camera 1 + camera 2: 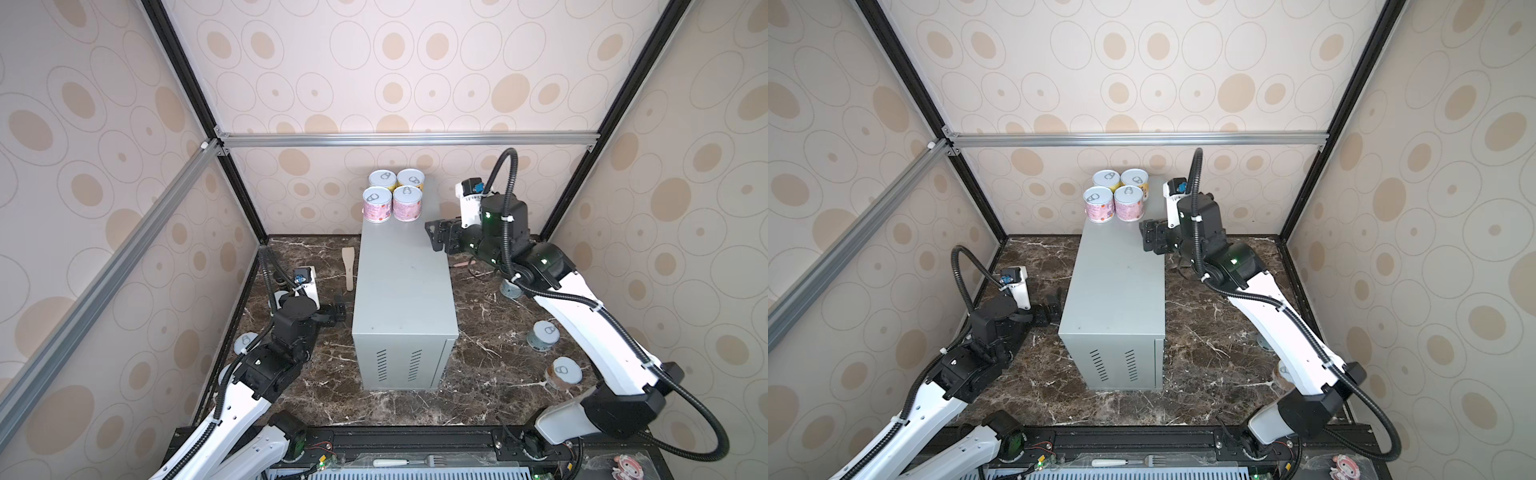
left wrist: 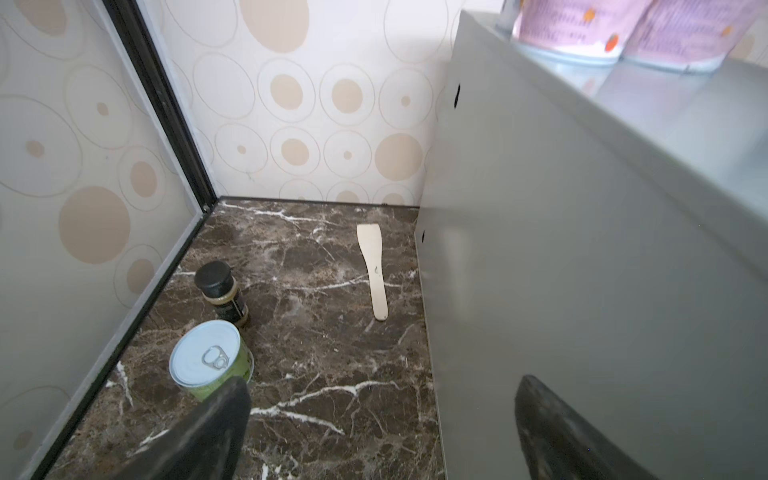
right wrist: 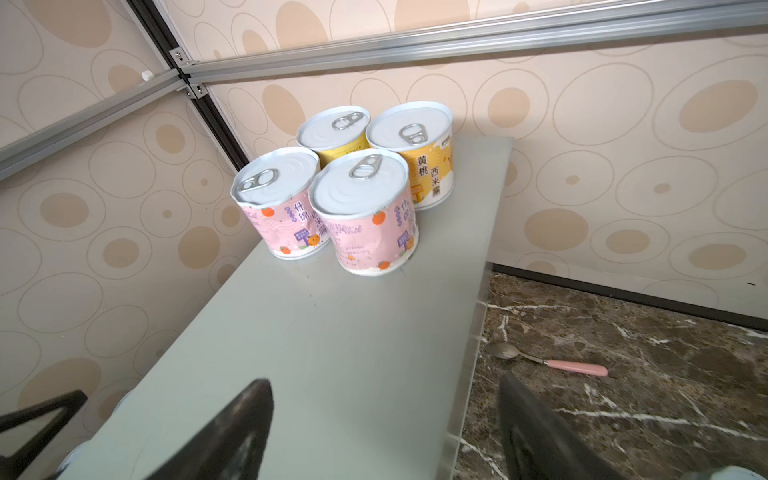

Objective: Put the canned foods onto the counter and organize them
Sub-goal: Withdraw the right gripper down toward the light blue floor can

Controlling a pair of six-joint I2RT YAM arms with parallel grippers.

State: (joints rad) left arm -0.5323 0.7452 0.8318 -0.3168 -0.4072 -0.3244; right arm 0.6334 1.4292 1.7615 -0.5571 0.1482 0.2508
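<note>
Cans [image 3: 365,208] untouched, right claw [image 3: 382,380] parted, empty

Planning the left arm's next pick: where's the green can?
In the left wrist view, the green can stands upright on the marble beside the dark-capped bottle, along the side wall, left of the counter.

The grey box [image 1: 405,291] is viewed steeply from above in both top views. Its side is seen closely from the left wrist, its top from the right wrist; the pink cans [image 3: 361,216] are shared by both.
</note>
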